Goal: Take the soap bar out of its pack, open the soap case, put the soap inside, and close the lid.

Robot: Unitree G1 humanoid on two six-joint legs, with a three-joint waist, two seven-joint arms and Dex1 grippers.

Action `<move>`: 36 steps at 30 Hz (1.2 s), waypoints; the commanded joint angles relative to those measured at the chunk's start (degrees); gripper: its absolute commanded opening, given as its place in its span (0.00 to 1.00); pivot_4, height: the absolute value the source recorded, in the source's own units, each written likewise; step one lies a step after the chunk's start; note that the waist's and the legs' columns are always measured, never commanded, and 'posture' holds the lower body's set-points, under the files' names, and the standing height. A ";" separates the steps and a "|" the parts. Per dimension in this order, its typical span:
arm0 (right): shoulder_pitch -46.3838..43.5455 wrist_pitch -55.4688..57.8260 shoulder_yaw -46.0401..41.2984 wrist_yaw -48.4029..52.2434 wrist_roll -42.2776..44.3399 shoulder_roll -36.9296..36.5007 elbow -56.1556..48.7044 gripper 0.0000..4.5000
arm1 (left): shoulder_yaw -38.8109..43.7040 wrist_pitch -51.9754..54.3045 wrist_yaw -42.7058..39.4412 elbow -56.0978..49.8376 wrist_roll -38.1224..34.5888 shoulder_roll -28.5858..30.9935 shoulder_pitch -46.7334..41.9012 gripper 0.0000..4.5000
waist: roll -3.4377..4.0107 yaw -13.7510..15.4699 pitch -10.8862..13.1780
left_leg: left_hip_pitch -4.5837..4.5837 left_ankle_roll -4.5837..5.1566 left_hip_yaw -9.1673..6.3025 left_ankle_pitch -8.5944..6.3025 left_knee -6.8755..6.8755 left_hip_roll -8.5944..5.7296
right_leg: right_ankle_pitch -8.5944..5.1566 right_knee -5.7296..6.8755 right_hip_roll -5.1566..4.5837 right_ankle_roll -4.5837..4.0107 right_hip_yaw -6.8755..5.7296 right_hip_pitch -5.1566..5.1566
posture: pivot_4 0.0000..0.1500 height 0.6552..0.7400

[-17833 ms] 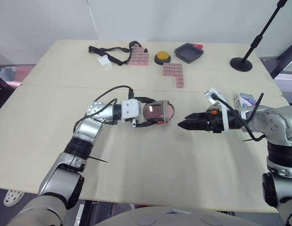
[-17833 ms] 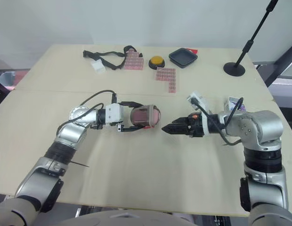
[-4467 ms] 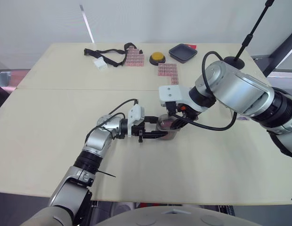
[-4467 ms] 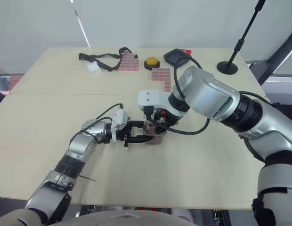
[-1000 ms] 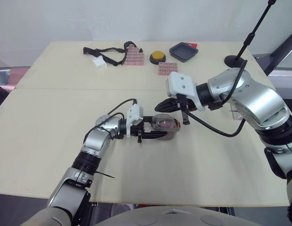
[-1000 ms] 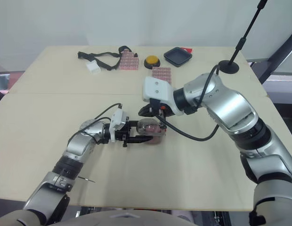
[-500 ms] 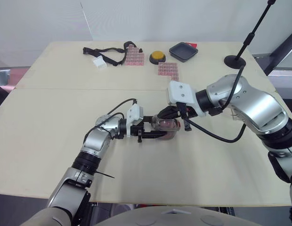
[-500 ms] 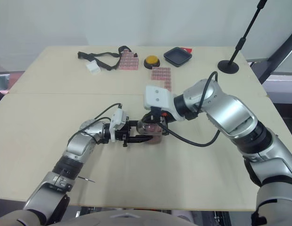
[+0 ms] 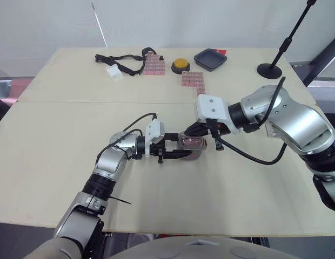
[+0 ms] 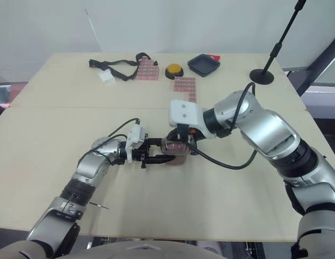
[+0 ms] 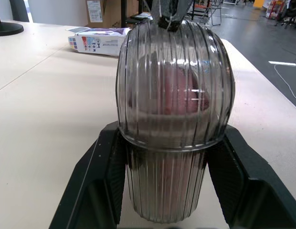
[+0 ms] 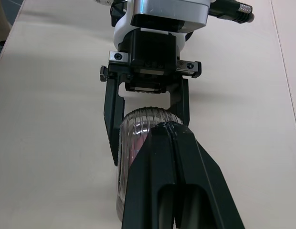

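Moved since earlier: right gripper (image 12: 170, 130) has been brought down onto the soap case (image 9: 191, 144). A second ago it was held just above and behind the case; now its tip is laid against the lid (image 11: 174, 57).
Unchanged: the case and the left gripper (image 10: 170, 151) are found where they were a second ago, held up off the table (image 9: 238, 194).
Right jaws: pressed fully together with nothing held between them, and used as one blunt point on top of the case.
Left jaws: spread to the width of the case and clamped on its two sides, one finger against each flank of the base (image 11: 164, 191), so that the case is kept from sliding.
Soap: the pink bar (image 11: 167, 95) is seen through the ribbed wall, inside the case and under the lid.
Lid: set down over the base with its rim overlapping the base all round. Whether it has been pressed fully home cannot be told.
Soap pack: the box (image 11: 98, 40) is left lying well beyond the case, on the side away from the left gripper.
Meaning for the task: unpacking, opening and loading are judged done. The closing press is judged to be the step in hand.
Risk: with an off-centre push the case could be tipped or squeezed out of the left fingers.
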 commanded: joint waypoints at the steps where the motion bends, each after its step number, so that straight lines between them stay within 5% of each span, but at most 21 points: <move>1: 0.49 -0.09 -0.08 1.25 -0.72 -1.52 -0.74 0.00 | 1.34 -0.52 -0.21 -1.86 -1.46 0.31 -0.37 0.43 | 0.00 -0.01 0.00 | 0.00 0.00 0.00 0.00 0.00 0.00 | 0.00 0.00 0.00 0.00 0.00 0.00 | 1.00 1.00; 23: 1.51 -0.29 -2.52 3.44 0.07 -4.56 -1.16 0.00 | 0.95 -0.57 -0.42 -1.98 -1.42 0.15 -0.31 0.43 | 0.00 -0.01 0.00 | 0.06 0.00 0.00 0.00 -0.01 0.00 | 0.00 -0.02 0.00 0.00 0.01 0.05 | 1.00 1.00; 36: -5.61 5.42 -3.32 0.72 4.60 3.83 -1.48 0.00 | 0.72 -0.55 -0.46 -2.46 -1.25 0.10 0.16 0.43 | 0.01 0.02 0.01 | 0.04 0.00 0.01 0.00 -0.02 0.01 | 0.00 -0.01 0.00 0.00 0.00 0.03 | 1.00 1.00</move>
